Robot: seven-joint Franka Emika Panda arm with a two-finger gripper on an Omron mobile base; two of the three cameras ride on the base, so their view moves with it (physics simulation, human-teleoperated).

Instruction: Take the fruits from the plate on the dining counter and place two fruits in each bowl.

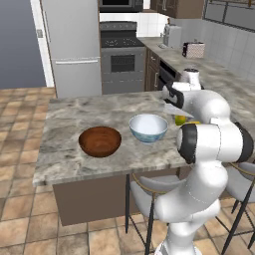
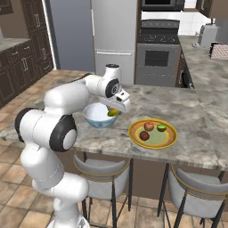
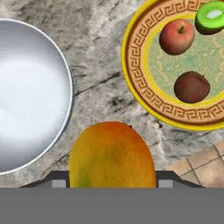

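Carrying the yellow fruit (image 3: 113, 154) clamped in our gripper (image 2: 114, 111) | between plate (image 3: 139, 94) and white bowl (image 3: 30, 94) | held high to clear the rim.

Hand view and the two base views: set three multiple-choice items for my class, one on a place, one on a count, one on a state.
1. Where does the yellow fruit sit?
A. on the plate
B. between the jaws, above the counter between white bowl and plate
C. inside the brown bowl

2. How many fruits lie on the plate?
A. one
B. three
C. four

3. What state is the brown bowl in?
A. empty
B. holding two fruits
C. tipped on its side

Answers:
1 B: the hand view shows the gripper shut on the yellow fruit, with the white bowl on one side and the plate on the other.
2 B: the reddish-peach fruit, dark red fruit and green fruit remain.
3 A: the left base view shows its bare wooden inside, upright on the dining counter.
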